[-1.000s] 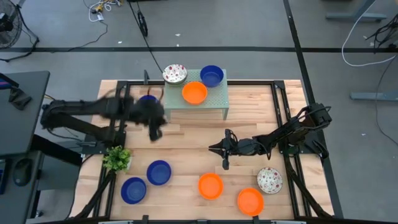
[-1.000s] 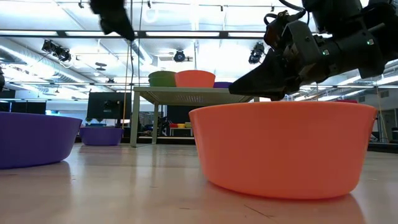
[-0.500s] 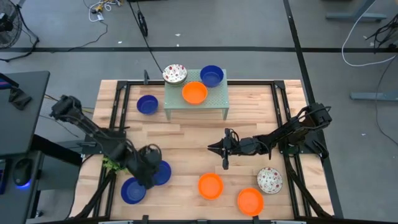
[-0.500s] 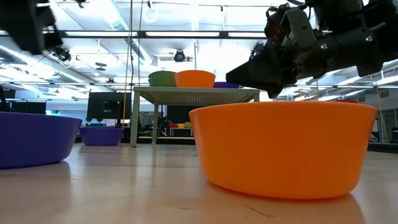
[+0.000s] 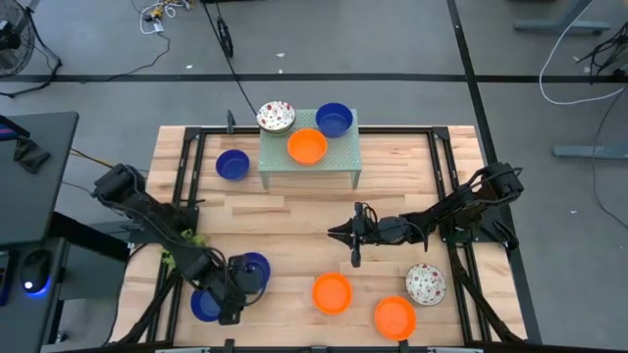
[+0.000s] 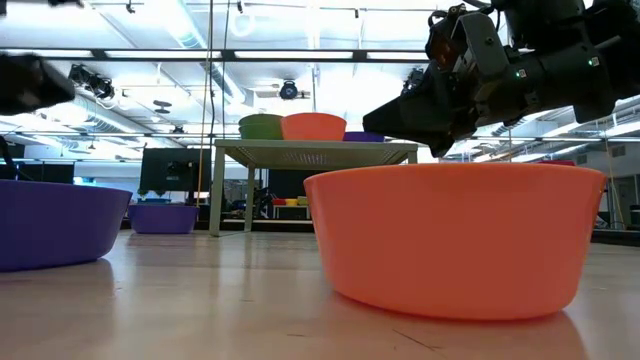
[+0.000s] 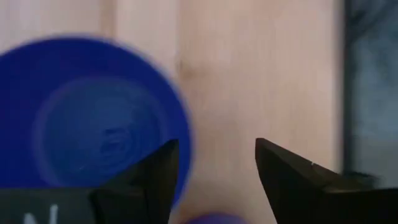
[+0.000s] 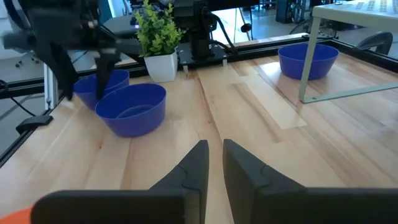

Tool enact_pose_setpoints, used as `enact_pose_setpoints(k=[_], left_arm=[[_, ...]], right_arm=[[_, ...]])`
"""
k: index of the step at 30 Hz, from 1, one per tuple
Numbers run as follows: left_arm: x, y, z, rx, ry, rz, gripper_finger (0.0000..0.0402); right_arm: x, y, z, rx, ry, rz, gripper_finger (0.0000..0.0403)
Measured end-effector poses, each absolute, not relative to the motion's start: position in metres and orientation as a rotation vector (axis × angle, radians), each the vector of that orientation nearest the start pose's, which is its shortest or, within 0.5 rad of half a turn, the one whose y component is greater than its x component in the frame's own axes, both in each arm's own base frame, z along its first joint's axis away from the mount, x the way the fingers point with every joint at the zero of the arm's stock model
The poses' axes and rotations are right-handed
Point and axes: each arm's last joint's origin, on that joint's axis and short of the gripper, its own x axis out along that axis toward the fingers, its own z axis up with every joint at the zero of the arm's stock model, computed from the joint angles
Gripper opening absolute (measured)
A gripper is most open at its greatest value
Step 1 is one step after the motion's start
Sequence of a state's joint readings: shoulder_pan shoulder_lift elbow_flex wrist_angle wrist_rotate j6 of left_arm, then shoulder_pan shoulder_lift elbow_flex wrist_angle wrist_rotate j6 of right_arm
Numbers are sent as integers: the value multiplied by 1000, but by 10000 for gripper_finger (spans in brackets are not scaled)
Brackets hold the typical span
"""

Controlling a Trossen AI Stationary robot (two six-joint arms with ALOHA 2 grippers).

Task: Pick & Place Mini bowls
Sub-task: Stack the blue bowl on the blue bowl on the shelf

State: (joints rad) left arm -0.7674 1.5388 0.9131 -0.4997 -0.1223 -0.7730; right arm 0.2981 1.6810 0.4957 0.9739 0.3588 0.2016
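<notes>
Down at the tabletop's near edge, the left claw hangs open and empty between two blue mini bowls. The right claw waits mid-table, fingers nearly closed on nothing; orange mini bowls lie nearby.

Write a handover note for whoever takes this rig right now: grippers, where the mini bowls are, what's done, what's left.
Left gripper: open, holding nothing, low over the two blue bowls at the table's front left.
Right gripper: nearly closed, holding nothing, hovering mid-table.
On the pale green mesh stand: a red-speckled white bowl, an orange bowl and a blue bowl.
On the wooden table: a third blue bowl beside the stand, two orange bowls and another speckled bowl at front right.
Apparently left: the six bowls on the table.
</notes>
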Motion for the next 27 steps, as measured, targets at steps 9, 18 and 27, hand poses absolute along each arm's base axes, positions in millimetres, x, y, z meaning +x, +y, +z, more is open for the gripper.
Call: enact_pose_setpoints(k=[9, 18, 27], left_arm=[[211, -195, 169, -73, 1162, -37, 161], [220, -186, 169, 26, 1154, -79, 25], [248, -163, 173, 143, 1048, -117, 6]], right_arm=[[280, 75, 142, 134, 188, -80, 49], [280, 75, 142, 135, 186, -80, 49], [280, 76, 142, 161, 190, -63, 49]])
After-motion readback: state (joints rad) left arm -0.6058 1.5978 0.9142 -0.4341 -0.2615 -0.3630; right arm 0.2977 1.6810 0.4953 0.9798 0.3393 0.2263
